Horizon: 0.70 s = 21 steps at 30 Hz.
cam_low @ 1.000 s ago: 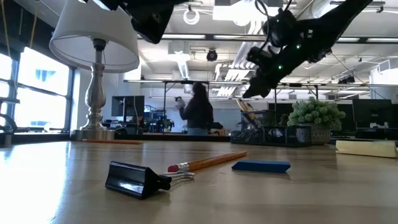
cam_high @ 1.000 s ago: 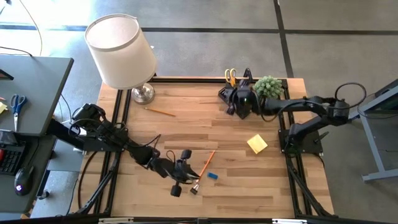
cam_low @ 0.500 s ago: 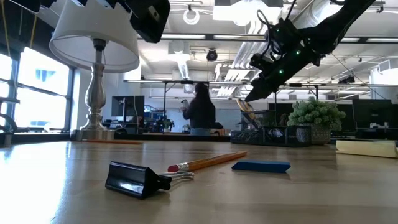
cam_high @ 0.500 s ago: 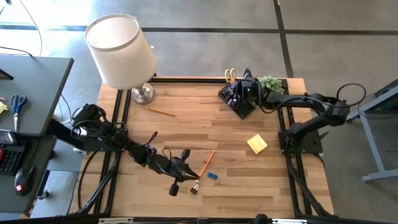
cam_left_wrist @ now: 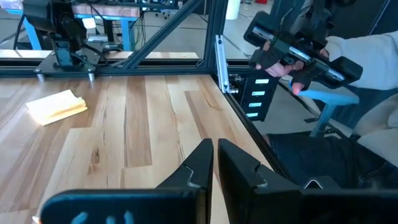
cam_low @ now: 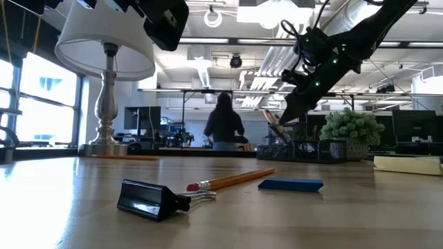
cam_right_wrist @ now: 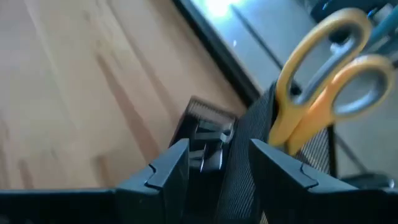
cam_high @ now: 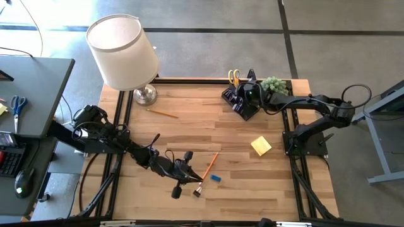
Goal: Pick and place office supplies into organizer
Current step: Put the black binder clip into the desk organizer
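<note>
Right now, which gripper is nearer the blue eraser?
Left. The left gripper hovers just beside the blue eraser at the table's front, while the right gripper is far off, over the organizer at the back edge.

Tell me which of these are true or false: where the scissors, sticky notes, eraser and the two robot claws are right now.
1. The yellow-handled scissors stand in the organizer. True.
2. The yellow sticky-note pad is inside the organizer. False: it lies on the table.
3. The right gripper is over the organizer, jaws open. True.
4. The left gripper holds the blue eraser. False: it is shut on nothing; the eraser lies on the table.
5. The lamp has fallen over. False: it stands upright.
</note>
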Motion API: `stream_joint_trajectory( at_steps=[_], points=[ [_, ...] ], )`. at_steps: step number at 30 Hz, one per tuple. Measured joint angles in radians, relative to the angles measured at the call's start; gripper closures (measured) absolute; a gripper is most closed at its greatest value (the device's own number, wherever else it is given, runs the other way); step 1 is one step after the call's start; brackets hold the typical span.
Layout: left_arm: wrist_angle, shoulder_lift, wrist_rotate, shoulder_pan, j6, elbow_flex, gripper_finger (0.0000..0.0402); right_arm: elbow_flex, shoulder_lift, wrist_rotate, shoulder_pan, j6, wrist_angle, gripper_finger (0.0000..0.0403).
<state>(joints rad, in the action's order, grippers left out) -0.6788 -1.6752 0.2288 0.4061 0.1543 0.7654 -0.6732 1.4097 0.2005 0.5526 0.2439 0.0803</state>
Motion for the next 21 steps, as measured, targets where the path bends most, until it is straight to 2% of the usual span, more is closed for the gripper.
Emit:
stream_joint_trajectory(
  at_steps=[5, 9, 15, 21],
  points=[
    [0.003, 0.000, 0.000, 0.000, 0.000, 0.000, 0.0387, 0.000, -0.001, -0.004, -0.025, -0.035, -0.072, 0.0258],
    [0.050, 0.000, 0.007, 0.000, 0.002, 0.000, 0.0387, 0.001, -0.004, -0.079, -0.107, -0.066, -0.107, 0.0275],
    [0.181, 0.000, 0.067, 0.000, 0.059, 0.000, 0.0387, 0.001, -0.005, -0.200, -0.338, -0.111, -0.171, 0.0289],
    [0.184, 0.000, 0.058, 0.000, 0.099, 0.000, 0.0387, 0.001, -0.005, -0.209, -0.588, -0.191, -0.166, 0.0290]
  ],
)
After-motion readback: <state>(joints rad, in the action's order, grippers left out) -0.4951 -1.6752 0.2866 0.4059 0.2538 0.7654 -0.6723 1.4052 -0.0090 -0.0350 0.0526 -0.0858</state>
